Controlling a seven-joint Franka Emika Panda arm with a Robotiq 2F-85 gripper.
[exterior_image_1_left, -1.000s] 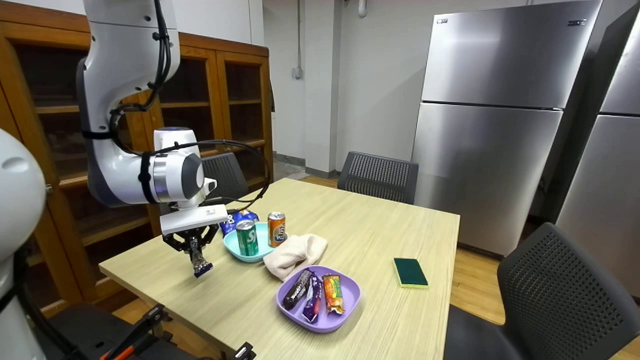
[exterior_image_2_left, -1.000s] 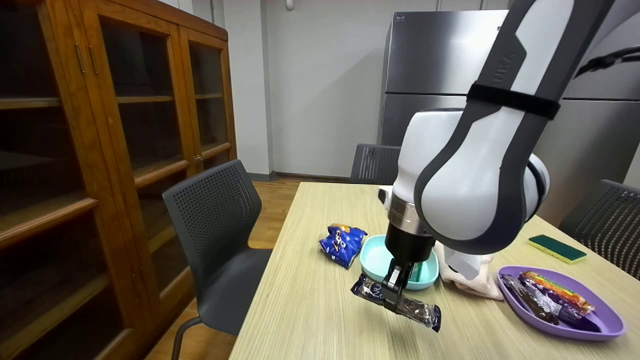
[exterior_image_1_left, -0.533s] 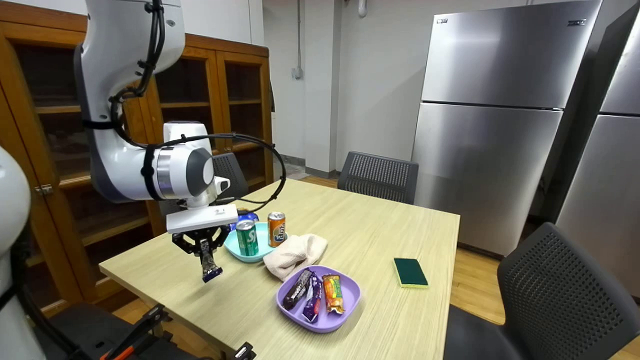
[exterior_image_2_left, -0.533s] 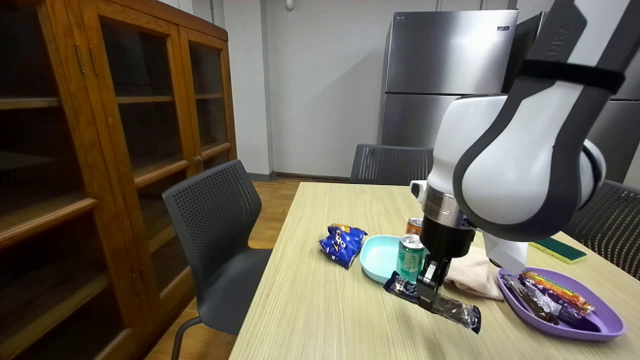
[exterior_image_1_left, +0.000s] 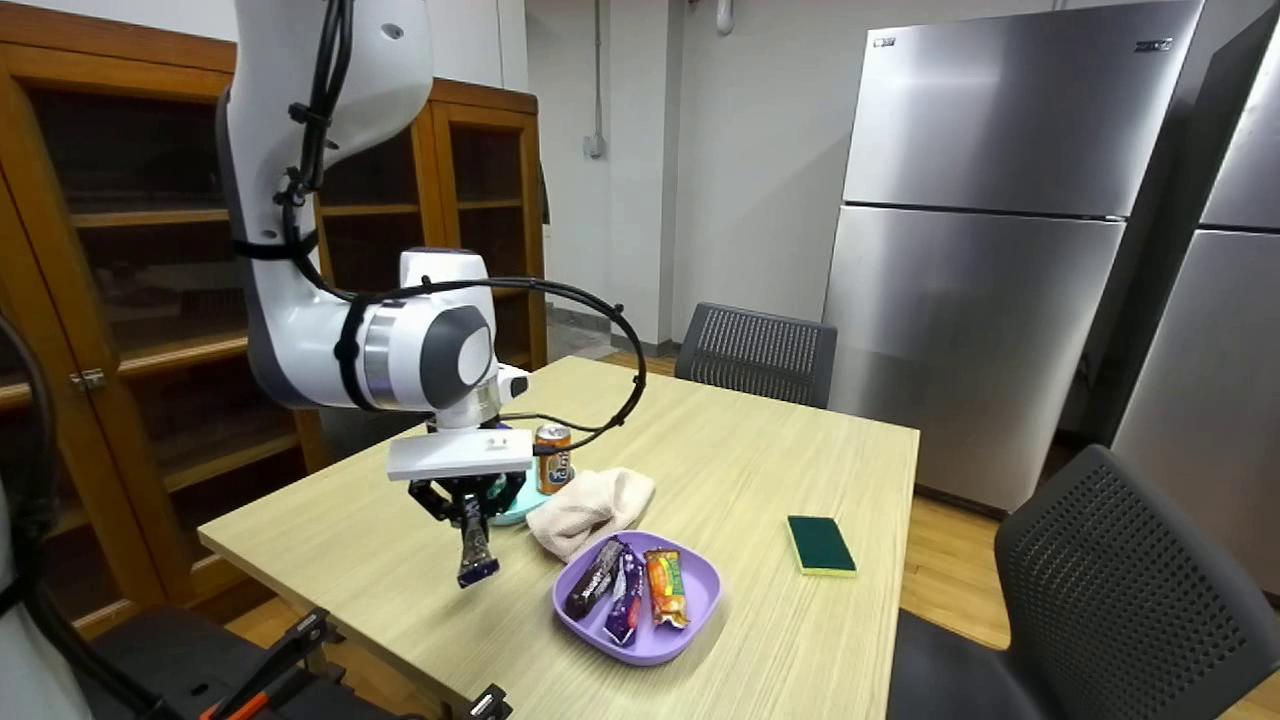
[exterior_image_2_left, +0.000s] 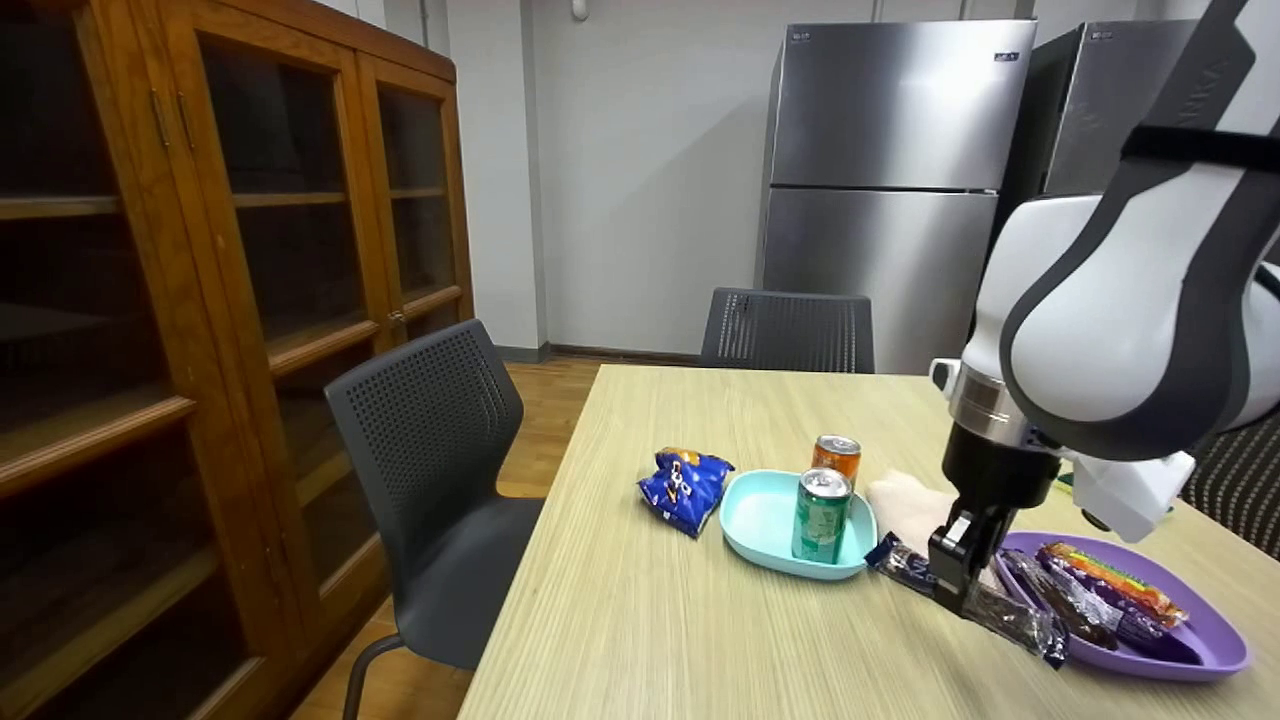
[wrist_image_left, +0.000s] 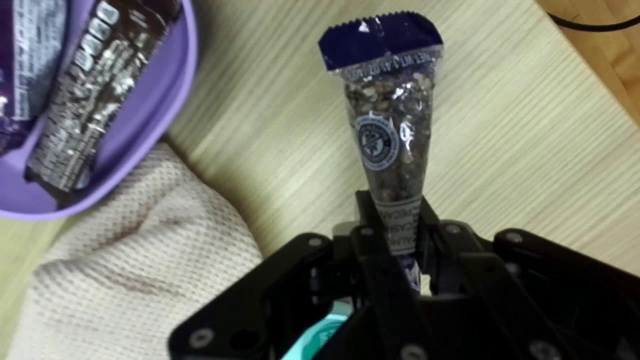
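My gripper (wrist_image_left: 396, 212) is shut on a nut bar (wrist_image_left: 387, 115) in a clear wrapper with dark blue ends. One end of the bar juts out past the fingers in the wrist view; the other end is partly hidden by them. In both exterior views the bar (exterior_image_2_left: 1005, 612) hangs tilted above the table. The purple tray (exterior_image_1_left: 702, 590) is the nearest container to it, holding a dark brown bar (exterior_image_1_left: 594, 580), a purple bar (exterior_image_1_left: 625, 600) and an orange-yellow bar (exterior_image_1_left: 666, 588). A beige cloth (wrist_image_left: 145, 260) lies beside the tray.
A turquoise tray (exterior_image_2_left: 752, 525) carries a green can (exterior_image_2_left: 822, 520) and an orange can (exterior_image_1_left: 554, 462). Left of it lies a blue snack bag (exterior_image_2_left: 686, 490). A green sponge (exterior_image_1_left: 822, 545) sits toward the table's far side. Chairs (exterior_image_1_left: 757, 355) surround the table (exterior_image_1_left: 760, 450).
The arm has carried the held bar to the right in both exterior views, closer to the purple tray. The green can and turquoise tray have come into fuller view in an exterior view.
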